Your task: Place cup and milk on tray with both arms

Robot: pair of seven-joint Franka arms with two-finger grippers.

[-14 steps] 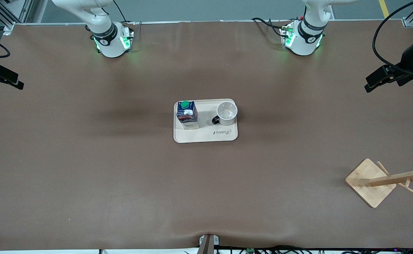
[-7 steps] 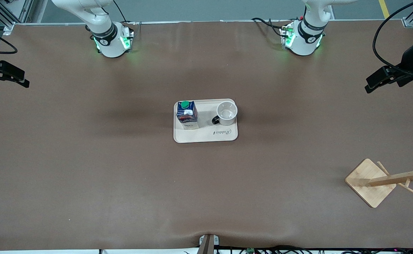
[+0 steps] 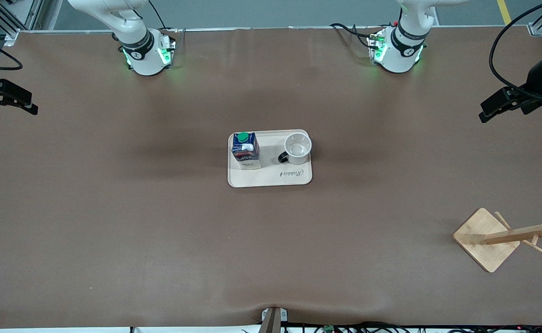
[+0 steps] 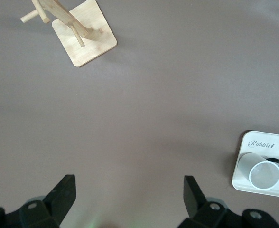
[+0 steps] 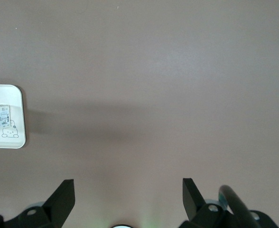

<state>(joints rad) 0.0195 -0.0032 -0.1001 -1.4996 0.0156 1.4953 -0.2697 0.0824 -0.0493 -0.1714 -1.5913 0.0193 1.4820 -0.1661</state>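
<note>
Front view: we find both items set on the tray and both arms pulled out to the table's ends.

We see the small dark-blue milk carton with its green cap (image 3: 245, 151) and the small white mug with a black loop handle (image 3: 297, 148) standing upright side by side on the flat cream rectangular tray (image 3: 271, 179), the carton toward the right arm's end, the mug toward the left arm's end. Our left gripper (image 3: 496, 104) hangs over bare table well apart from the tray, fingers spread wide and empty; our right gripper (image 3: 14, 98) hangs likewise at its own end, released and empty. A wooden peg rack on a square base (image 3: 486, 239) stands near the left gripper's end. We judge the placing done; what remains is only for both arms to wait or settle home.
</note>
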